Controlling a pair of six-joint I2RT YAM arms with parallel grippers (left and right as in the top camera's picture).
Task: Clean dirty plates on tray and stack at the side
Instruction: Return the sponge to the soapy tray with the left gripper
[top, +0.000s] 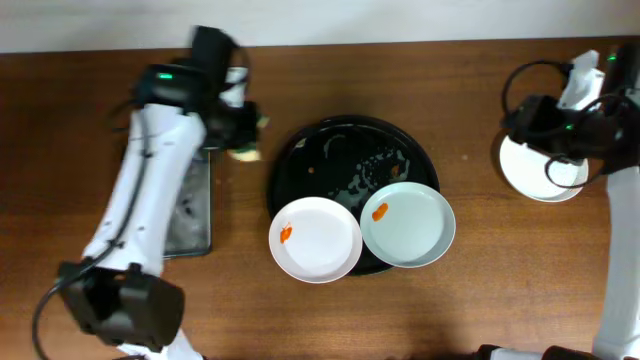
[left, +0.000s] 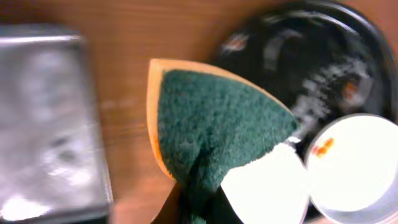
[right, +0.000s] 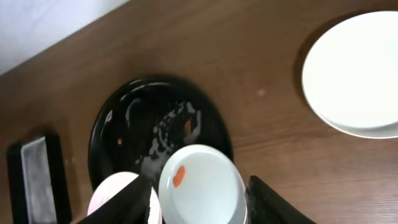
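Gripped sponge (left: 211, 124) in L gripper (top: 245, 135) for wiping; smeared plates (top: 315, 238) on tray (top: 330, 150) just ahead. Had R gripper (right: 199, 199) wide, empty, by clean plate (right: 354, 74).

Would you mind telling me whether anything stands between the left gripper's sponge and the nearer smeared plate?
Nothing visible does. Between the held green scouring sponge and the round white smeared plate lie only bare wooden table and the glossy black tray, at its rim.
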